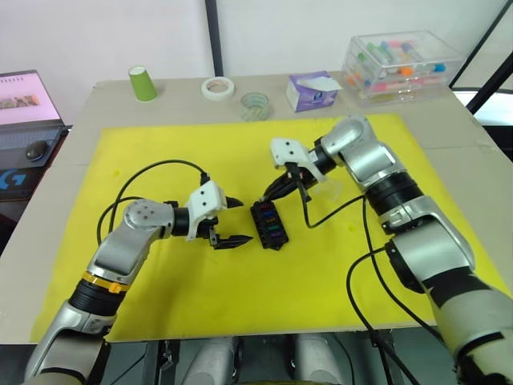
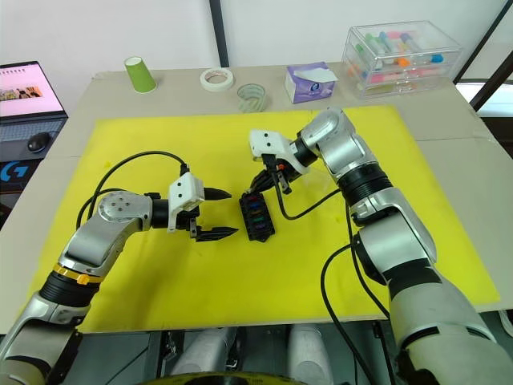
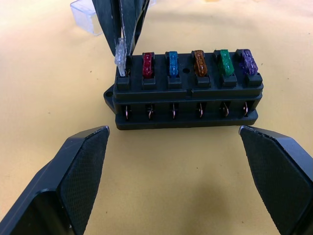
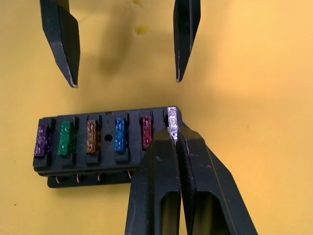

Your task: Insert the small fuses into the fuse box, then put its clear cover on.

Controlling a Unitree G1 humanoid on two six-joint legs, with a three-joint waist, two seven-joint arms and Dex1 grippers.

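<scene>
At centre-left of the head view, the left claw [image 1: 232, 220] waits wide open, holding nothing, beside the fuse box [image 1: 267, 225] at mid-frame. Five coloured fuses [image 3: 197, 62] are seated. The right claw [image 4: 172, 138] pinches the clear fuse [image 4: 171, 117] at the last slot. The clear cover [image 3: 88, 15] lies behind the box, not yet fitted.

Not much here can actually be read. The dark unit [image 1: 11, 178] off the table's left edge carries a big pale-blue "G" — a logo mark, nothing more legible beside it. The laptop screen [image 2: 30, 89] shows a page with pictures and lines of text too small to make out. The purple tissue box [image 2: 310, 83] has printing — unreadable.
</scene>
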